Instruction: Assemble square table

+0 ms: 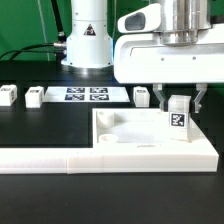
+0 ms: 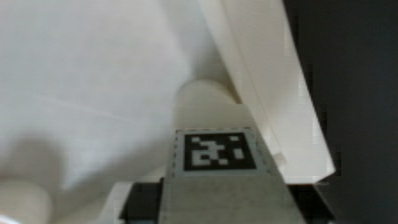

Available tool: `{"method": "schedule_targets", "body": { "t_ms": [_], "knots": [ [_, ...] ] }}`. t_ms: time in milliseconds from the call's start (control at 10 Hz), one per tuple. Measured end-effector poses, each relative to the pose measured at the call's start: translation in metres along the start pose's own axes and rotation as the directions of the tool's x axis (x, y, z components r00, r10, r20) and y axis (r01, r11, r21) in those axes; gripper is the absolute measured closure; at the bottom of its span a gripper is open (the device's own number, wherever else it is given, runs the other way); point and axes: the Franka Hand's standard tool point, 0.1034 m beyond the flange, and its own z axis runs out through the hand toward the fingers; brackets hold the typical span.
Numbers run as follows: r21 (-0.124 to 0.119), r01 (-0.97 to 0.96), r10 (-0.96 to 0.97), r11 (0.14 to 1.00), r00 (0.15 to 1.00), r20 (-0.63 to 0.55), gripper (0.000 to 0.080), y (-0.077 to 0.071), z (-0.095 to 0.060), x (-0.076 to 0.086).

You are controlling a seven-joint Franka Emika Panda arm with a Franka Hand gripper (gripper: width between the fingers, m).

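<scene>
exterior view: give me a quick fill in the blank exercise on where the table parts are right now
1. The gripper is shut on a tagged white ___.
2. That part is over the square tabletop, near its corner on the exterior view's ___.
3. ___ loose legs sit on the black table beyond the tabletop.
Missing words: leg; right; three.

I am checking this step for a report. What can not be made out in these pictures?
- Exterior view: the leg hides its own joint with the tabletop.
- Exterior view: the far legs have tags too small to read.
- Wrist view: the fingers are blurred and cut by the edge.
</scene>
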Motion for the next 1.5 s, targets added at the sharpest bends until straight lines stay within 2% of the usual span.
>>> {"method": "schedule_targets", "body": {
  "t_ms": [200, 500, 600, 700, 800, 900, 1000, 1200, 1500],
  "knots": [
    [0.01, -0.163, 0.163, 0.987, 0.987, 0.011, 0.0509, 0.0002, 0.0, 0.0],
    [0.009, -0.119, 0.119, 0.993, 0.993, 0.011, 0.0508, 0.0004, 0.0007, -0.0002],
    [0.009, -0.085, 0.085, 0.996, 0.996, 0.011, 0.033, 0.001, 0.001, 0.0005],
    [0.011, -0.04, 0.04, 0.999, 0.999, 0.009, 0.0194, 0.0004, 0.0005, 0.0011],
    [0.011, 0.051, -0.051, 0.999, 0.999, 0.008, 0.0194, 0.0002, 0.0003, 0.0013],
    [0.011, 0.142, -0.142, 0.99, 0.99, 0.007, 0.0157, -0.0008, 0.0001, 0.0011],
    [0.002, 0.315, -0.315, 0.949, 0.949, 0.004, 0.0152, -0.0033, -0.0004, 0.0021],
    [-0.008, 0.51, -0.51, 0.86, 0.86, 0.02, 0.0151, -0.0071, -0.0022, 0.0034],
    [-0.021, 0.714, -0.713, 0.7, 0.7, 0.048, 0.0151, -0.0078, -0.0021, 0.0037]
  ]
}}
